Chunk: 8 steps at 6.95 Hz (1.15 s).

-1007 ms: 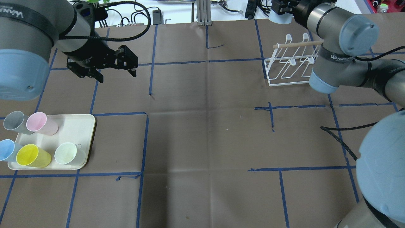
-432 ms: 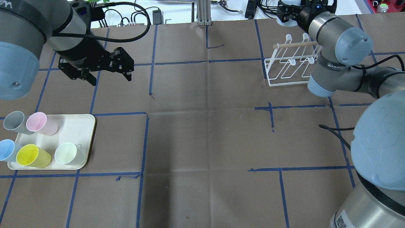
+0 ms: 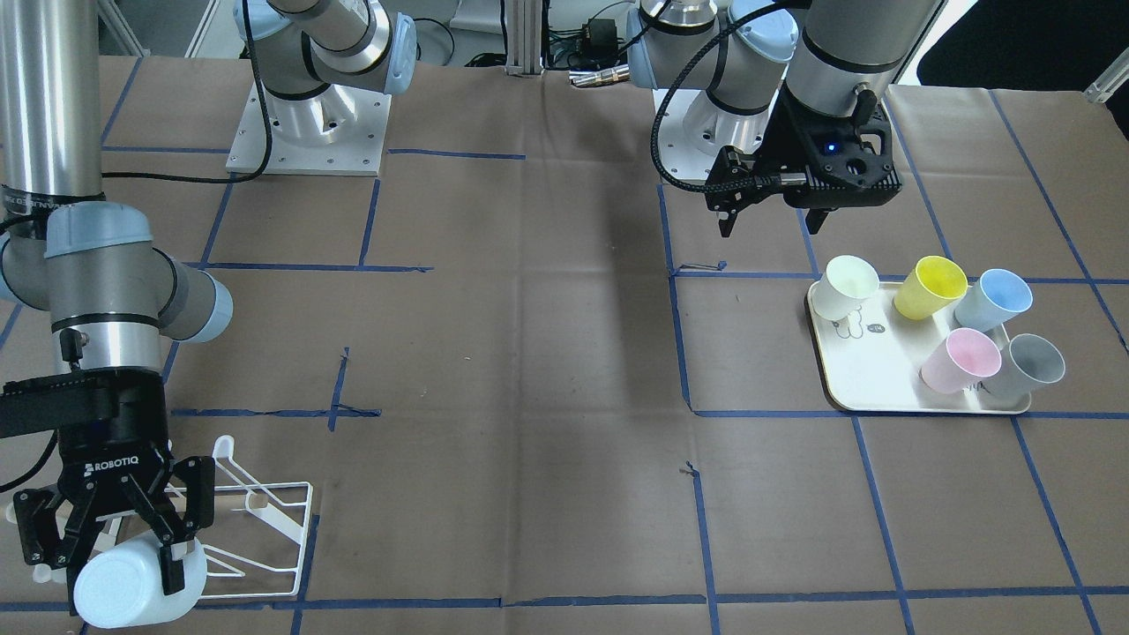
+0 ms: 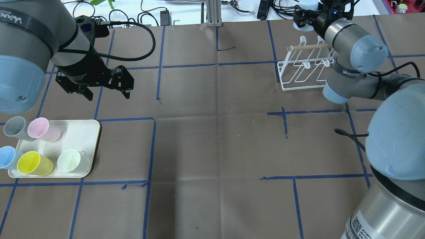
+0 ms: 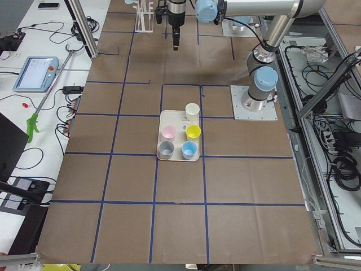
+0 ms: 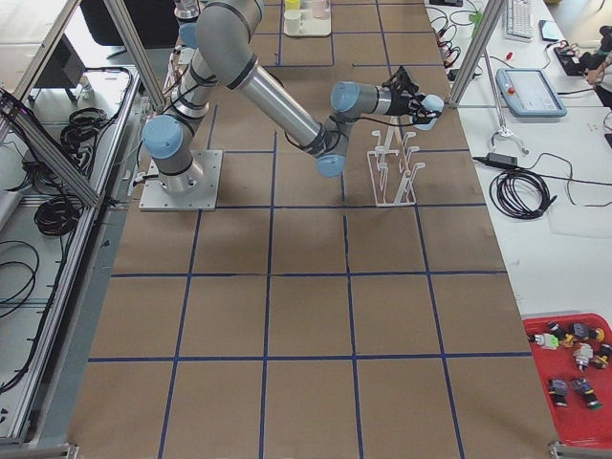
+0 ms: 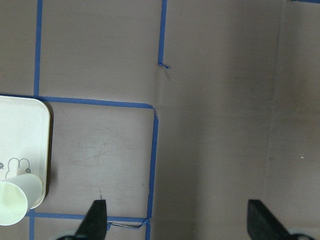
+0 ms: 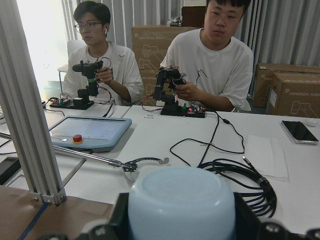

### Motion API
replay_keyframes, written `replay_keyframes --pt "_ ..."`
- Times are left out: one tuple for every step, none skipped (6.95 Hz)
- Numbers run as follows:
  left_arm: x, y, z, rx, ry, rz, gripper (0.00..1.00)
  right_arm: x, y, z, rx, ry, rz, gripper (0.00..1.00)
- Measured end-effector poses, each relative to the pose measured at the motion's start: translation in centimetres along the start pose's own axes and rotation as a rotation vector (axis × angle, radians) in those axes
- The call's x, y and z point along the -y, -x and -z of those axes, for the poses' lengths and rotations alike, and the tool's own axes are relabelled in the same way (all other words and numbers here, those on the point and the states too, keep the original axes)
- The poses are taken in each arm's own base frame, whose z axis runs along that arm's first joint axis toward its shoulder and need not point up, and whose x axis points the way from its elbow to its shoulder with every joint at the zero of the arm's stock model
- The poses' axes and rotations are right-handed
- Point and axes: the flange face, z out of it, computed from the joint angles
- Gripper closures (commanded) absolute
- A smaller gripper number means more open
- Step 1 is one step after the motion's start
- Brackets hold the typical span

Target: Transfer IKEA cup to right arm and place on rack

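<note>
My right gripper is shut on a pale blue cup, which lies on its side at the rack's far end. The wrist view shows the cup's base between the fingers. From overhead, the right gripper and cup sit just past the white wire rack with its wooden dowel. My left gripper is open and empty. It hovers over bare table near the cream tray, and its fingertips show at the bottom of the left wrist view.
The tray holds several cups: grey, pink, blue, yellow and pale green. A black cable hangs in a loop from the right arm. Two operators sit beyond the far edge.
My left gripper has moved back toward the tray, still open. My right gripper has carried the cup further right along the far side of the rack.
</note>
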Motion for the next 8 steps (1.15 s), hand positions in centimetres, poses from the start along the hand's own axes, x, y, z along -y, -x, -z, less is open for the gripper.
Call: replay_keyframes --pt "-0.9 2.2 -1.5 0.003 0.024 -0.007 0.01 -0.7 -0.1 -0.4 0.000 0.002 -0.001 0.72" --pt "-2.0 5.4 -3.4 0.000 0.053 -0.007 0.01 -1.3 -0.2 -0.6 0.000 0.007 -0.004 0.72" --pt "-3.1 8.8 -5.4 -0.011 0.085 0.001 0.01 -1.7 -0.1 -0.7 0.002 0.013 -0.007 0.72" --pt "-4.5 12.1 -7.5 -0.026 0.110 -0.001 0.01 -2.2 -0.1 -0.8 0.004 0.022 -0.011 0.71" --pt "-6.0 14.8 -9.0 -0.037 0.120 0.001 0.01 -2.8 -0.1 -0.8 0.006 0.033 -0.016 0.71" --pt "-7.2 16.5 -10.2 -0.046 0.126 0.008 0.01 -3.3 0.0 -0.8 0.007 0.043 -0.021 0.71" --pt "-7.8 17.3 -11.2 -0.051 0.128 0.009 0.01 -3.8 0.1 -0.7 0.009 0.054 -0.027 0.68" --pt "-7.9 17.7 -12.4 -0.052 0.124 0.009 0.01 -4.3 0.3 -0.6 0.010 0.066 -0.033 0.62"
